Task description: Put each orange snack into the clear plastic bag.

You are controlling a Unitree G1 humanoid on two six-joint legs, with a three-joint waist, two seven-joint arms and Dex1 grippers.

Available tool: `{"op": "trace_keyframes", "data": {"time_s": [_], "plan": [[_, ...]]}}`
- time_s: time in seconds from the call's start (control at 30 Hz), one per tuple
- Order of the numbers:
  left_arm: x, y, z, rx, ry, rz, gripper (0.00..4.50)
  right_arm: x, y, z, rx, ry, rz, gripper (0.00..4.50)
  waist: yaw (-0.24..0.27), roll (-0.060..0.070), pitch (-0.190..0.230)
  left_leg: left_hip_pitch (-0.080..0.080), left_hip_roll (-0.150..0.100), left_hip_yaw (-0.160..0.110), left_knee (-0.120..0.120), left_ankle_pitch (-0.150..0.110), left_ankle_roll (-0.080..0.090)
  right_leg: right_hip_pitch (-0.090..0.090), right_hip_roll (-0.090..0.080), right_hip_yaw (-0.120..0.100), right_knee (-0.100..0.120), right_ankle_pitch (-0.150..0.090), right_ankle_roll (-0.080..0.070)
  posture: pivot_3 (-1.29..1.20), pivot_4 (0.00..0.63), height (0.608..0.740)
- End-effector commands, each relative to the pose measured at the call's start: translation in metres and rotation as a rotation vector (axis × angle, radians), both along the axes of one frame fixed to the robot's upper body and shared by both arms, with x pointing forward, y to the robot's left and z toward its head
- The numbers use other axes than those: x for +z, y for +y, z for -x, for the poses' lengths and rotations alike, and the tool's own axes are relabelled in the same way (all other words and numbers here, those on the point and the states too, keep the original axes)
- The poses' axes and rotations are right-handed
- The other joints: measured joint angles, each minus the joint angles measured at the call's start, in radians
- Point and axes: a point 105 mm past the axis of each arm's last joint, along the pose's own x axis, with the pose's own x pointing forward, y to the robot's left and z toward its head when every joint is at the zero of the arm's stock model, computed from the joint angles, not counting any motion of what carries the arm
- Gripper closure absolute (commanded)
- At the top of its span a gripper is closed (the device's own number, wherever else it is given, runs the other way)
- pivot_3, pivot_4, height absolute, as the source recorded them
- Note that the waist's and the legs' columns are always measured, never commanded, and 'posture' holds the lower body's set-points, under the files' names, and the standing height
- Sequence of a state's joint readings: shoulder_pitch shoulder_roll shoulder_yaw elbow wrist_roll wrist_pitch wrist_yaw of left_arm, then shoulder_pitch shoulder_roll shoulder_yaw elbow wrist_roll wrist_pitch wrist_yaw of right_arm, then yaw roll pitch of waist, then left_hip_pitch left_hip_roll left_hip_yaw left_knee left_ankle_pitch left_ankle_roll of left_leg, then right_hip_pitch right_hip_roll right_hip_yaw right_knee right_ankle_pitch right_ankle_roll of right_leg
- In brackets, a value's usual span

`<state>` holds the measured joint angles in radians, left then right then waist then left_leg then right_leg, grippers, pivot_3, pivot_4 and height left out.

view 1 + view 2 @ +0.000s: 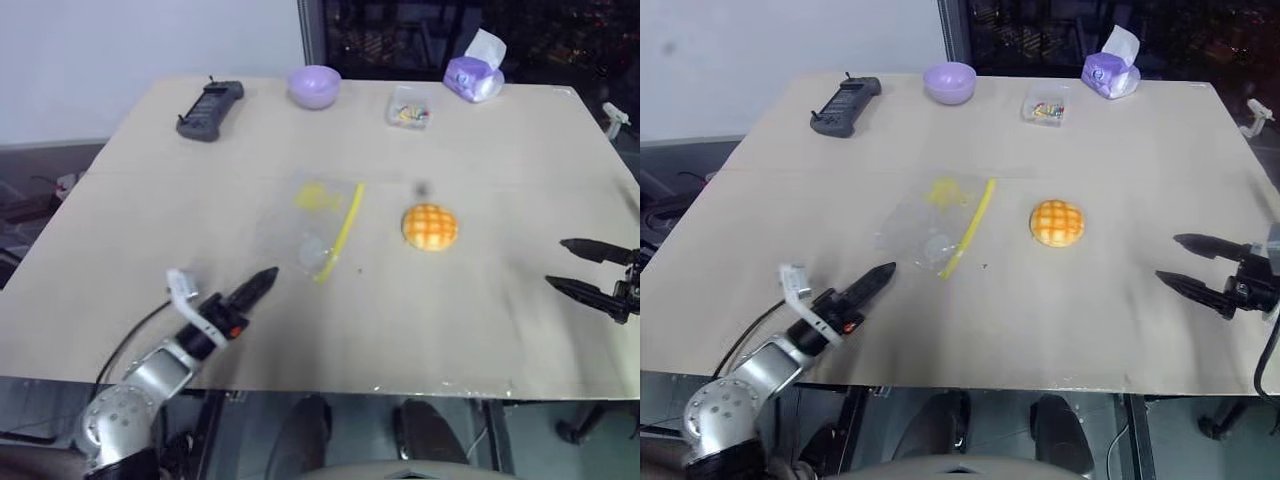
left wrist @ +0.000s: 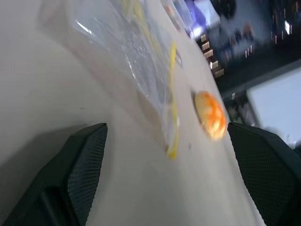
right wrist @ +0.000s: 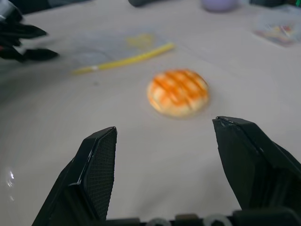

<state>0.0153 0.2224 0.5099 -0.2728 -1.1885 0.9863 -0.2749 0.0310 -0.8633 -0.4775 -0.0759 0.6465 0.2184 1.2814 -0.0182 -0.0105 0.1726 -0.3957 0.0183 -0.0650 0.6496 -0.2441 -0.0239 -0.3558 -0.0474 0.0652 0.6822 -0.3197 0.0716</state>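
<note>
Left gripper jaws wide, empty, near the clear plastic bag. Right gripper jaws apart, empty. Orange snack just beside the bag; a yellowish patch there, possibly another.

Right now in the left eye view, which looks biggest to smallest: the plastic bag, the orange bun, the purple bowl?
1. Clear plastic bag, clearly the largest.
2. Orange bun and lilac bowl look about alike; the bowl sits farther from the camera, so I can't rank them.

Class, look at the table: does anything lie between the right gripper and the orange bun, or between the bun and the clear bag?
Nothing visible does. Bare table separates the open right gripper from the orange bun, and bare table separates the bun from the clear bag, whose yellow zip edge faces it.
</note>
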Motion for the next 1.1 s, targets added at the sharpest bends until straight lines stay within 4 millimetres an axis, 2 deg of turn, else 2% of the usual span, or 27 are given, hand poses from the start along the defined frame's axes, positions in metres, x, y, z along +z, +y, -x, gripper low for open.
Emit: {"op": "trace_keyframes", "data": {"time_s": [0.03, 0.17, 0.33, 0.67, 0.7, 0.77, 0.87, 1.0, 1.1], "plan": [[-0.013, -0.020, -0.014, -0.004, 0.106, 0.084, 0.10, 0.013, 0.040, 0.009, 0.135, -0.016, -0.056, 0.92, 0.008, 0.001, -0.001, 0.001, 0.000, -0.001, 0.001, 0.000, 0.000, 0.002, 0.000, -0.001, 0.000, 0.000, 0.000, 0.00, 0.150, 0.740], [-0.018, -0.032, -0.031, -0.011, 0.160, 0.142, 0.10, 0.022, 0.081, 0.019, 0.259, 0.009, -0.109, 0.92, 0.013, 0.004, -0.003, 0.003, -0.004, -0.008, 0.003, 0.000, 0.000, 0.009, -0.001, -0.006, -0.003, 0.001, 0.002, 0.00, 0.150, 0.740], [-0.032, -0.053, -0.040, -0.104, 0.250, 0.145, 0.10, 0.027, 0.113, 0.025, 0.339, 0.020, -0.158, 0.92, 0.023, 0.006, -0.006, 0.004, -0.007, -0.014, 0.003, 0.000, 0.000, 0.012, -0.003, -0.012, -0.004, 0.001, 0.002, 0.00, 0.150, 0.740], [-0.045, -0.084, -0.055, -0.228, 0.334, 0.166, 0.10, 0.008, 0.123, 0.021, 0.313, 0.035, -0.150, 0.92, 0.038, 0.010, -0.014, 0.003, -0.011, -0.018, 0.003, 0.000, 0.000, 0.013, -0.006, -0.016, -0.005, 0.001, 0.002, 0.00, 0.150, 0.740], [-0.046, -0.086, -0.056, -0.237, 0.339, 0.168, 0.68, 0.007, 0.124, 0.020, 0.312, 0.035, -0.150, 0.92, 0.037, 0.011, -0.015, 0.003, -0.011, -0.019, 0.003, 0.001, 0.001, 0.013, -0.006, -0.017, -0.005, 0.001, 0.002, 0.00, 0.150, 0.740], [-0.045, -0.091, -0.058, -0.268, 0.342, 0.176, 1.37, 0.004, 0.125, 0.021, 0.310, 0.038, -0.144, 0.92, 0.035, 0.012, -0.015, 0.003, -0.011, -0.019, 0.003, 0.001, 0.001, 0.014, -0.006, -0.017, -0.005, 0.001, 0.002, 0.00, 0.150, 0.740], [-0.047, -0.093, -0.060, -0.287, 0.358, 0.183, 2.69, 0.002, 0.126, 0.021, 0.304, 0.038, -0.144, 0.92, 0.035, 0.012, -0.015, 0.002, -0.011, -0.019, 0.003, 0.001, 0.001, 0.014, -0.006, -0.017, -0.006, 0.001, 0.002, 0.00, 0.150, 0.740], [-0.039, -0.097, -0.059, -0.339, 0.360, 0.249, 4.42, 0.000, 0.128, 0.019, 0.291, 0.035, -0.150, 0.92, 0.040, 0.017, -0.021, 0.002, -0.013, -0.021, 0.003, 0.001, 0.001, 0.015, -0.007, -0.020, -0.006, 0.001, 0.002, 0.00, 0.150, 0.740], [-0.019, -0.100, -0.059, -0.392, 0.324, 0.349, 4.47, -0.007, 0.132, 0.012, 0.255, 0.023, -0.141, 0.92, 0.033, 0.019, -0.022, 0.005, -0.013, -0.022, 0.003, 0.002, 0.002, 0.017, -0.008, -0.021, -0.006, 0.000, 0.003, 0.00, 0.150, 0.740]]}}
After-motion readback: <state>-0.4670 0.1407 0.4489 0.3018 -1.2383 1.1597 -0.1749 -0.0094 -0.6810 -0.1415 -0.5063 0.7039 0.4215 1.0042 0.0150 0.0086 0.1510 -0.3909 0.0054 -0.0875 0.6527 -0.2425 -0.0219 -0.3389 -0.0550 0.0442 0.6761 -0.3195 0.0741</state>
